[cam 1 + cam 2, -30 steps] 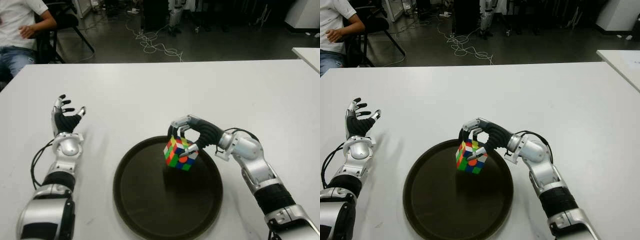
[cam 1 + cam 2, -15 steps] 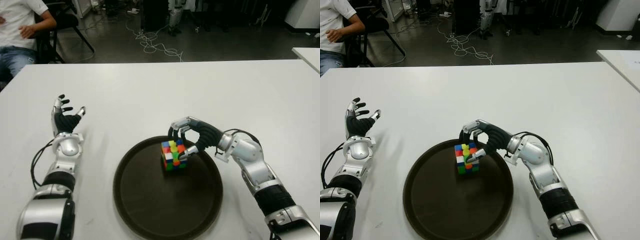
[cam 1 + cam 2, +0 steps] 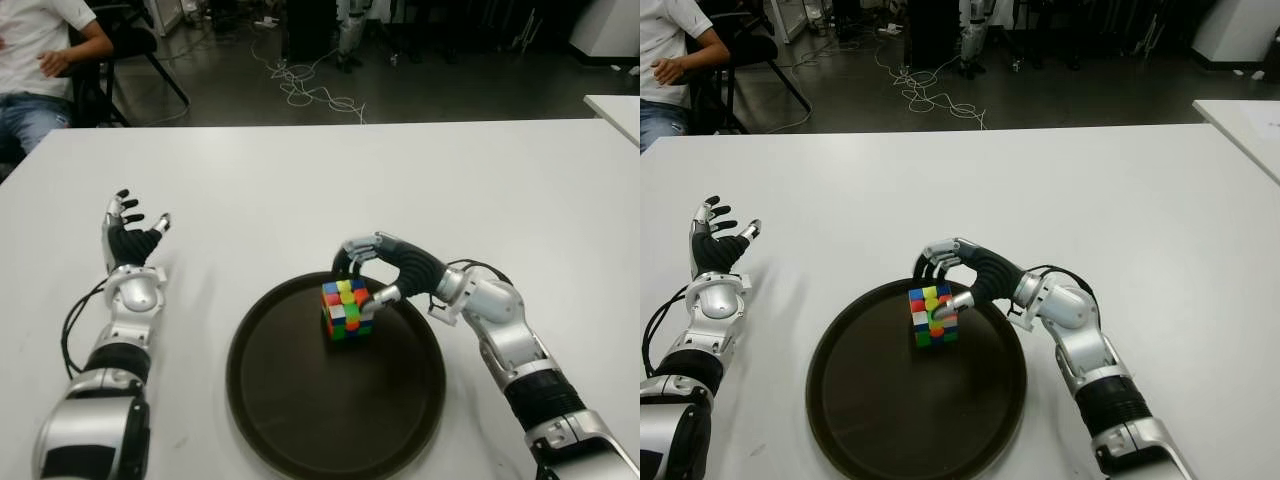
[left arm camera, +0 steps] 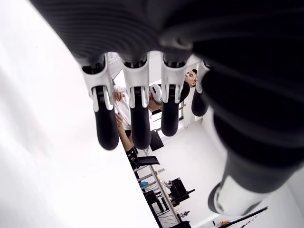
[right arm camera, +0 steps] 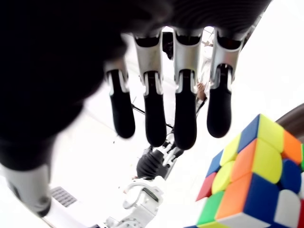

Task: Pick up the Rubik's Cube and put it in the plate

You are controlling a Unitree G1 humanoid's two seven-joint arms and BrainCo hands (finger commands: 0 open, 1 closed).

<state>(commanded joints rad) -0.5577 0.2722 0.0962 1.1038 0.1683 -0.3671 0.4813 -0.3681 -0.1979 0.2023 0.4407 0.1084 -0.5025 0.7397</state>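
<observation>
The Rubik's Cube (image 3: pixel 346 310) stands flat on the back part of the dark round plate (image 3: pixel 300 430), which lies on the white table (image 3: pixel 300 190). My right hand (image 3: pixel 368 272) arches over the cube's right rear side, thumb close beside it and the other fingers above its far edge. In the right wrist view the fingers (image 5: pixel 185 123) hang extended and apart from the cube (image 5: pixel 247 180), so the hand is open and holds nothing. My left hand (image 3: pixel 130 235) shows at the far left of the table, fingers spread, well away from the plate.
A seated person (image 3: pixel 40 60) is at the far left beyond the table. Cables (image 3: pixel 310 95) lie on the floor behind. The corner of another white table (image 3: pixel 615 105) shows at the right.
One second ago the right hand held the cube tilted above the plate. The cube now sits flat in the plate and the fingers have loosened from it. The left hand has not moved.
</observation>
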